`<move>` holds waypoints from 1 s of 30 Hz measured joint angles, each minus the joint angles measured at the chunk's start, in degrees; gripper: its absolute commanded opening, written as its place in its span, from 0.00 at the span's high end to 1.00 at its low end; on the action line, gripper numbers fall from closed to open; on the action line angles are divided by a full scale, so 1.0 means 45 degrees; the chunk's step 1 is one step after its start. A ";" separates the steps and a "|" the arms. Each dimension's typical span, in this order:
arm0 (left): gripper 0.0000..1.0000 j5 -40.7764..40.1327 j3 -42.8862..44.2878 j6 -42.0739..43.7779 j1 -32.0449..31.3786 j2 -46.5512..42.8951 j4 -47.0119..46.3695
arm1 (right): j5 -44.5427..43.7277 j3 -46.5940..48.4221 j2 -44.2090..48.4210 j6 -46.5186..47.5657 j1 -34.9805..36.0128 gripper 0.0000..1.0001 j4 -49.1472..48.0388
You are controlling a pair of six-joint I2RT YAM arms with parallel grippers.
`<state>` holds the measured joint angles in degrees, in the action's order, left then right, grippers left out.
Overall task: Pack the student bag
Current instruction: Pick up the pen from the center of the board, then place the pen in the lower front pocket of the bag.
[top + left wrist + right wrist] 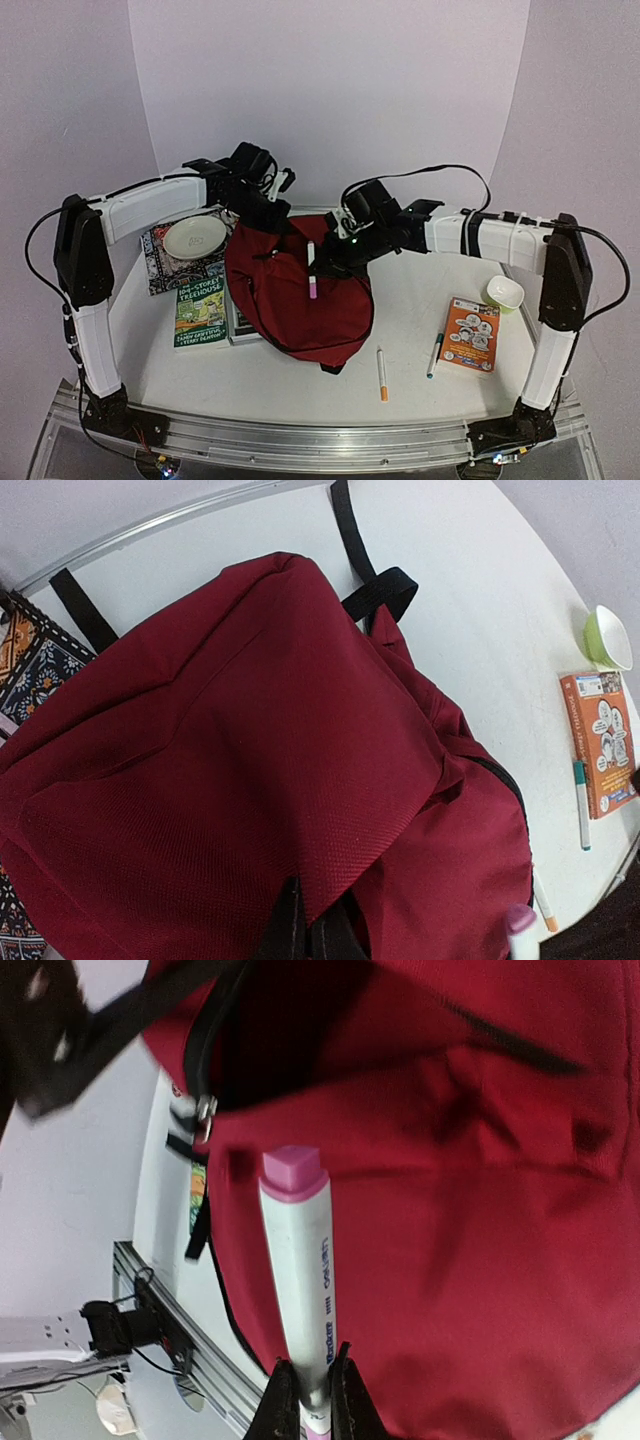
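Student bag (300, 295) lay centre-left on the table (420, 300), dark red, with its zipper mouth (250, 1050) gaping. Right gripper (310, 1400) was clamped on a pink-capped marker (297, 1270). The marker's long axis pointed cap-first at that mouth, just short of it, so we judged the right arm nearer for the drop. Left gripper (262, 205) was pinched shut, seemingly on the bag's top edge.

We counted:
- one bag
- three markers: the held one, an orange marker (382, 375) and a teal marker (436, 355)
- three sure books: Treehouse book (200, 315), orange book (470, 335) and patterned book (165, 265)
- one plate (195, 237)
- one green bowl (505, 292)
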<state>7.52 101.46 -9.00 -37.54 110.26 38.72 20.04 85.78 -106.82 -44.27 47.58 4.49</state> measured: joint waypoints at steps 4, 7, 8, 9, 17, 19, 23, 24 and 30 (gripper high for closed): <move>1.00 0.0130 -0.0159 -0.0091 0.0000 -0.0107 0.0055 | 0.0638 0.0107 -0.0991 -0.0680 -0.0118 1.00 -0.0931; 1.00 0.0195 -0.0159 -0.0137 0.0000 -0.0107 0.0054 | 0.1006 0.0107 -0.1620 -0.1064 -0.0114 1.00 -0.1295; 1.00 0.0229 -0.0159 -0.0165 0.0000 -0.0107 0.0054 | 0.1068 0.0107 -0.1757 -0.1159 -0.0114 1.00 -0.1386; 1.00 0.0279 -0.0159 -0.0194 0.0000 -0.0107 0.0054 | 0.1102 0.0107 -0.1850 -0.1229 -0.0116 1.00 -0.1448; 1.00 0.0733 -0.0990 -0.0324 0.0011 -0.0207 -0.0182 | 0.1152 0.0107 -0.2222 -0.2262 -0.0561 1.00 -0.2590; 1.00 0.0736 -0.1366 -0.0324 0.0010 -0.0244 -0.0194 | 0.1113 0.0121 -0.2397 -0.2650 -0.0838 1.00 -0.3053; 1.00 0.0778 -0.1776 -0.0345 0.0015 -0.0248 -0.0232 | 0.0884 0.0396 -0.2974 -0.3516 -0.1280 1.00 -0.3756; 1.00 0.0856 -0.1823 -0.0354 0.0018 -0.0251 -0.0269 | 0.0747 0.0467 -0.3132 -0.3752 -0.1339 1.00 -0.3961; 1.00 0.1418 -0.1964 -0.0550 0.0024 -0.0293 -0.0452 | -0.0334 0.0425 -0.3718 -0.5616 -0.1463 1.00 -0.5881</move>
<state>13.90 92.63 -11.47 -37.43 108.94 36.68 18.53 87.69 -123.55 -69.54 41.00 -21.97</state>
